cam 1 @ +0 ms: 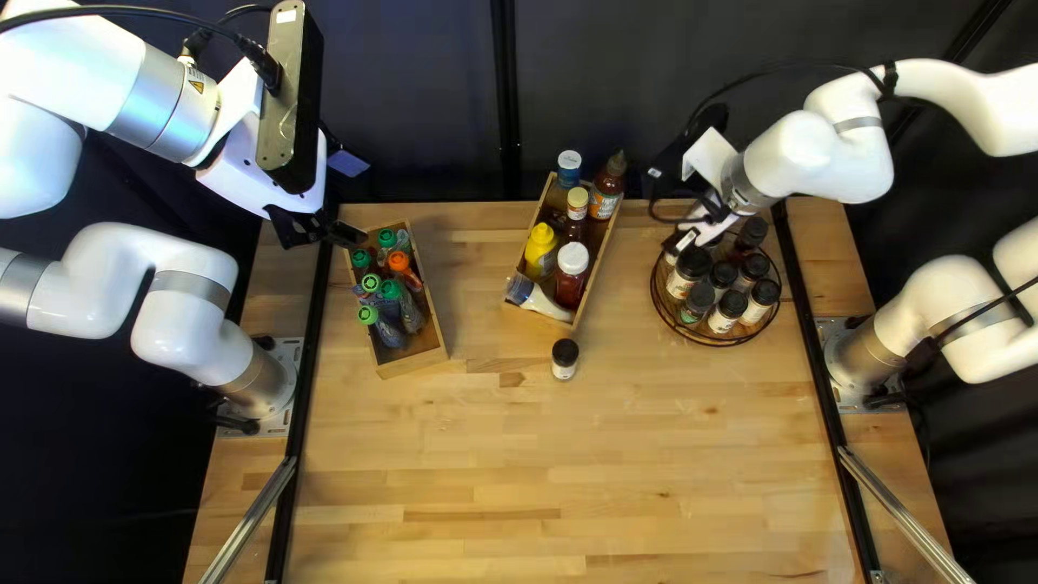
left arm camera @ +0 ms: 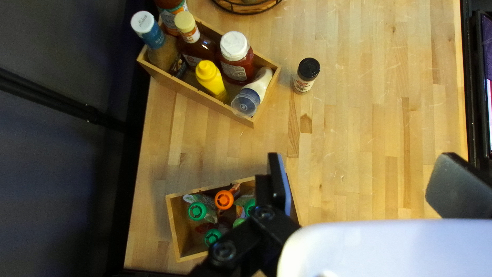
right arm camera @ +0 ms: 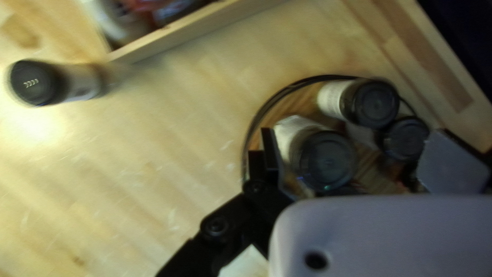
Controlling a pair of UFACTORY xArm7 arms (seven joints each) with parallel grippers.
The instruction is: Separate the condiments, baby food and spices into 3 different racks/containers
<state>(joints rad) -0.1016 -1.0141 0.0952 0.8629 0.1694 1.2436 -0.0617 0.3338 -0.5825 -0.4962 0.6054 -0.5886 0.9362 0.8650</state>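
Dark curtain behind pale wood-strip surface; black rails along both sides. Bright glare patch on it, right wrist view.

Right gripper, fingers spread, over the round wire rack.
Dark-lidded jars occupy the rack, partly between the fingers; a separate black-capped jar stands on the table near the wooden box.

Open tabletop runs between condiment box and basket (though a jar stands near the box).
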